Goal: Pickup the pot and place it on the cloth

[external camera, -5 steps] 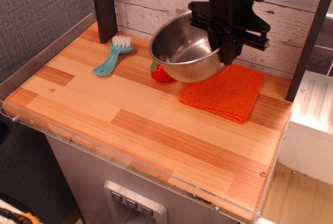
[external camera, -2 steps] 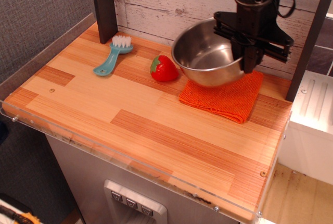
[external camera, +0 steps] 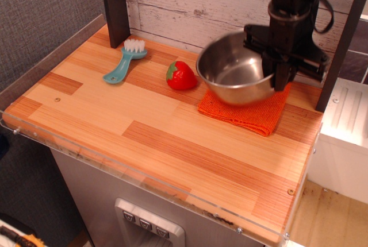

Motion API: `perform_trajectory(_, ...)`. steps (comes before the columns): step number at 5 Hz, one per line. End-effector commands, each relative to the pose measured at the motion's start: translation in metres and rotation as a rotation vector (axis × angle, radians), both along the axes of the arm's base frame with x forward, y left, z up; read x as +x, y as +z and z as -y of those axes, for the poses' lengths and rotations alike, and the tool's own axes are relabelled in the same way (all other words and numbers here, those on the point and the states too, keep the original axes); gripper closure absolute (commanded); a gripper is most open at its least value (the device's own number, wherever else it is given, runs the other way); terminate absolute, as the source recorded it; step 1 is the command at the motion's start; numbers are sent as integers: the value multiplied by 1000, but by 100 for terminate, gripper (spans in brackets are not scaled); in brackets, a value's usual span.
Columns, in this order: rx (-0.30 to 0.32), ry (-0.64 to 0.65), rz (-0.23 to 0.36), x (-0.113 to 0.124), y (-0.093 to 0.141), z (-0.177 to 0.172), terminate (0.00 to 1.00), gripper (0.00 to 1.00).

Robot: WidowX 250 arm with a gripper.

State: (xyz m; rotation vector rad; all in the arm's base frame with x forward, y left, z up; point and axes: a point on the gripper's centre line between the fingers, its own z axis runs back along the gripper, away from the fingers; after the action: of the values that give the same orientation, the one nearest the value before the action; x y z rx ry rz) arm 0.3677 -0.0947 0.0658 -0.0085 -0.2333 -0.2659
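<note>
The shiny steel pot hangs tilted just above the orange knitted cloth, which lies at the back right of the wooden table. My black gripper comes down from above and is shut on the pot's right rim. The pot covers most of the cloth's far half. I cannot tell whether the pot's bottom touches the cloth.
A red toy strawberry lies just left of the pot. A teal brush lies at the back left. A dark post stands at the back left, another at the right edge. A white plank wall is behind.
The gripper has carried the pot to the right and lower, from above the strawberry to over the cloth. The strawberry is now fully uncovered.
</note>
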Motion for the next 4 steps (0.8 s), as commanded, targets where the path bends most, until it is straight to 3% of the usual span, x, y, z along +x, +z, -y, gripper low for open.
perform_trajectory(1, 26, 13, 15, 0, 6, -12, 0, 100)
perform_trajectory(2, 4, 12, 10, 0, 7, -14, 0, 0)
perform_trajectory(4, -60, 8, 43, -5, 22, -13, 0, 0)
